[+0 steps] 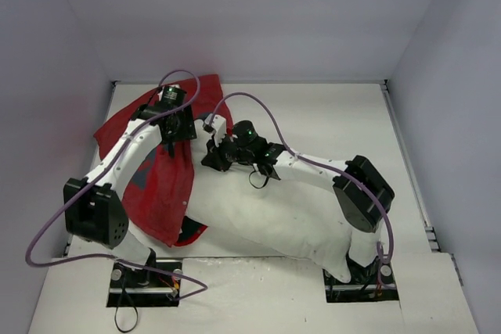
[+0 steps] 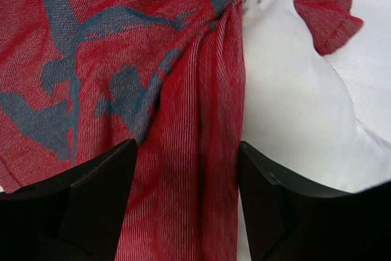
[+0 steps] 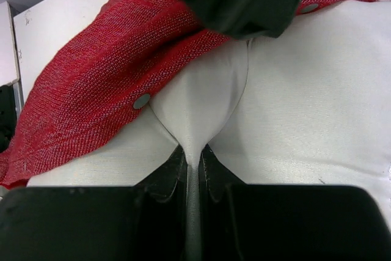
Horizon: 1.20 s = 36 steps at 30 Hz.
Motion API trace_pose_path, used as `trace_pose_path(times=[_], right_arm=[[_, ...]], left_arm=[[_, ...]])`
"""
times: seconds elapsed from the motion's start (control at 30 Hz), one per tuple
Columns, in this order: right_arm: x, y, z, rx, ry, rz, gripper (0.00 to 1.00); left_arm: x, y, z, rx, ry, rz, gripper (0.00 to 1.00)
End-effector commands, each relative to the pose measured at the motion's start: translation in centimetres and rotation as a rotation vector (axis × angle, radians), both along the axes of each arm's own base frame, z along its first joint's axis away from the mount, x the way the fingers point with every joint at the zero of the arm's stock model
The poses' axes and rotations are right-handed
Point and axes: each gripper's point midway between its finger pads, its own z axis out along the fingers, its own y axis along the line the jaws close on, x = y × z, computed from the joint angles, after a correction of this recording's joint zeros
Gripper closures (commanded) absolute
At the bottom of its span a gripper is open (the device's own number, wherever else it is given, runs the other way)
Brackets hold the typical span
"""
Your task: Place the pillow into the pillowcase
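The red pillowcase (image 1: pixel 160 193) lies crumpled at the left of the table. The white pillow (image 1: pixel 266 217) lies in the middle, its left end against the pillowcase's edge. My left gripper (image 1: pixel 178 127) is open over a bunched fold of the pillowcase (image 2: pixel 122 41); the fold fills the gap between its fingers (image 2: pixel 186 151), with a pillow corner (image 2: pixel 287 90) beside it. My right gripper (image 1: pixel 213 156) is shut on a pinch of the pillow's fabric (image 3: pixel 317 90), held between its fingers (image 3: pixel 192 157), close to the pillowcase's edge (image 3: pixel 91 90) and just below the left gripper.
White walls enclose the table (image 1: pixel 329 115) on three sides. Purple cables (image 1: pixel 258 103) loop above both arms. A metal snap (image 3: pixel 142 101) sits on the pillowcase's edge. The right arm (image 1: pixel 360 193) lies across the pillow.
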Motion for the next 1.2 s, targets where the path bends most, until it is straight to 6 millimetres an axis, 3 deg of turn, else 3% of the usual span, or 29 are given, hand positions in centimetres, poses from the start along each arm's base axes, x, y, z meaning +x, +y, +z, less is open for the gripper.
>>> trace_pose_path(times=[0.0, 0.1, 0.17, 0.23, 0.3, 0.37, 0.4, 0.5, 0.63, 0.67, 0.8, 0.83, 0.93, 1.0, 1.17], right_arm=[[-1.3, -0.8, 0.9, 0.0, 0.009, 0.007, 1.0], [-1.4, -1.2, 0.9, 0.001, 0.012, 0.001, 1.0], [-1.6, -1.2, 1.2, 0.006, 0.01, 0.004, 1.0], [-2.0, -1.1, 1.6, 0.016, 0.006, 0.024, 1.0], [-3.4, -0.6, 2.6, 0.045, 0.003, 0.109, 1.0], [-4.8, 0.1, 4.0, 0.075, -0.007, 0.183, 1.0], [-6.0, 0.5, 5.1, 0.103, -0.007, 0.245, 1.0], [-8.6, 1.4, 7.2, 0.144, -0.023, 0.341, 1.0], [-11.2, 1.9, 9.7, 0.184, -0.038, 0.424, 1.0], [-11.7, 2.0, 10.1, 0.19, -0.038, 0.438, 1.0], [-12.2, 2.2, 10.7, 0.196, -0.03, 0.471, 1.0], [-11.9, 2.2, 10.6, 0.19, -0.036, 0.453, 1.0], [-8.1, 1.6, 9.7, 0.151, -0.075, 0.277, 1.0], [-4.2, 0.4, 10.1, 0.129, -0.14, 0.14, 1.0], [2.9, -3.9, 13.7, 0.161, -0.23, -0.125, 1.0]], left_arm=[[2.8, -0.1, 2.8, -0.004, -0.096, 0.005, 0.4], [3.8, -0.9, 2.1, -0.025, -0.086, -0.008, 0.47], [4.3, -1.6, 2.1, -0.054, -0.096, -0.025, 0.69], [4.8, -2.1, 2.4, -0.066, -0.111, -0.049, 1.0], [5.4, -2.7, 4.0, -0.082, -0.162, -0.1, 1.0], [6.1, -4.5, 6.7, -0.139, -0.266, -0.215, 1.0], [5.8, -4.9, 9.1, -0.162, -0.341, -0.254, 1.0], [5.7, -6.1, 12.3, -0.197, -0.485, -0.351, 1.0], [5.2, -6.6, 14.0, -0.217, -0.533, -0.395, 1.0], [5.2, -6.7, 13.6, -0.216, -0.531, -0.4, 1.0], [3.8, -8.1, 14.0, -0.289, -0.562, -0.476, 1.0], [3.6, -8.4, 14.3, -0.308, -0.568, -0.488, 1.0], [1.7, -8.5, 14.2, -0.355, -0.525, -0.478, 1.0], [-0.2, -8.0, 14.8, -0.379, -0.528, -0.451, 1.0], [-4.7, -6.3, 16.6, -0.411, -0.526, -0.363, 1.0]])
